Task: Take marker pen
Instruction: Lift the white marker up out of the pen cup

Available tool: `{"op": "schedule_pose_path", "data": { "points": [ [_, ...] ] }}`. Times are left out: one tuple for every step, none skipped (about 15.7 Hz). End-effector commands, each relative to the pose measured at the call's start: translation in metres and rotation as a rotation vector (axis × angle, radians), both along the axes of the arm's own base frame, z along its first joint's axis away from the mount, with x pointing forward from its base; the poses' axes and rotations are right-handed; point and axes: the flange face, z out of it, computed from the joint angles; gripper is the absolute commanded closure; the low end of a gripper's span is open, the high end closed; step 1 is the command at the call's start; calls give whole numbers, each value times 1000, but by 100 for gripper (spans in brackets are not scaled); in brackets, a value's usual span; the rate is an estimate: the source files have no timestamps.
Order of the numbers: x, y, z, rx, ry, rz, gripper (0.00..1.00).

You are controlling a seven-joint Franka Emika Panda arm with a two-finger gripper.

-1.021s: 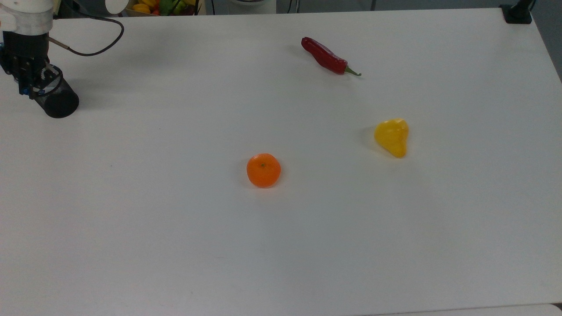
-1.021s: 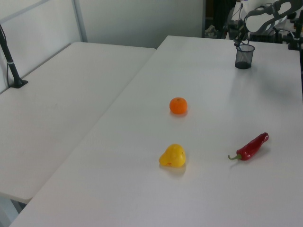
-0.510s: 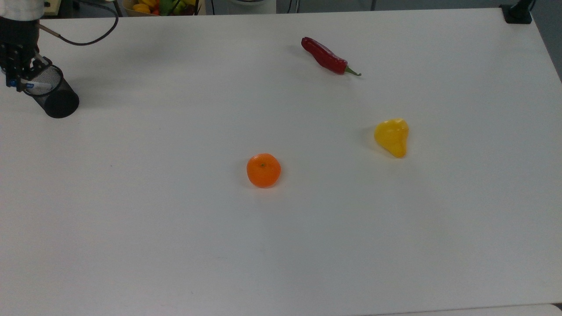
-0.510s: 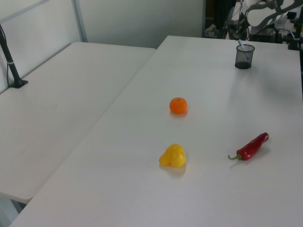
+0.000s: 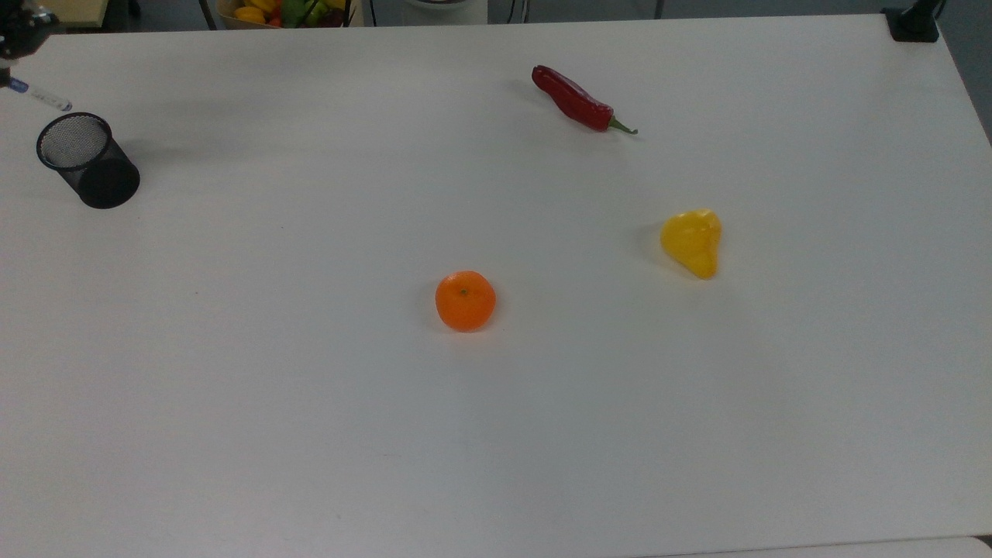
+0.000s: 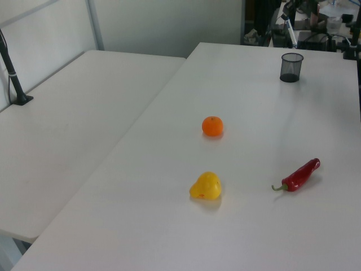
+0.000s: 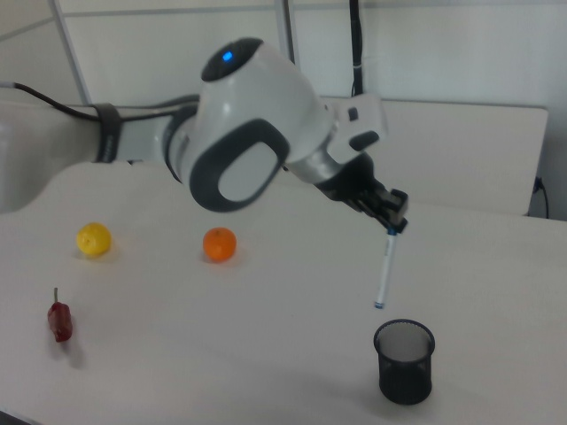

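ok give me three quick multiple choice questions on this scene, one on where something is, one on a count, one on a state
1. Where is the marker pen?
A. hanging above the mesh cup
B. lying beside the red chilli
C. standing inside the cup

2. How many food items lie on the table?
A. one
B. three
C. five

3. What is the end effector doing?
A. open over the orange
B. pressing on the table
C. shut on the marker pen

Answers:
1 A, the pen dangles clear of the rim.
2 B, chilli, orange, yellow pear.
3 C, it grips the pen's top end.

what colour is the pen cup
Black mesh pen cup, clearest in the right view.
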Motion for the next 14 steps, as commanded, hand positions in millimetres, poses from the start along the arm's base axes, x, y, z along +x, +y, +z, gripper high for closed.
{"op": "schedule_pose_path", "data": {
  "points": [
    [-11,53,31,108,36,88,100],
    [-10,67,40,130,37,108,100],
    [-5,86,43,149,62,141,100],
    [0,106,45,165,96,175,100],
    [2,120,44,177,131,199,100],
    [7,139,41,184,154,230,100],
    [11,157,39,191,169,258,100],
    [14,172,35,214,184,270,100],
    [18,201,25,252,233,294,100],
    [20,219,20,260,264,316,100],
    [21,236,15,262,288,345,100],
    [23,253,8,266,319,369,100],
    [25,270,2,277,342,394,100],
    [29,287,-7,302,360,413,100]
  ]
}}
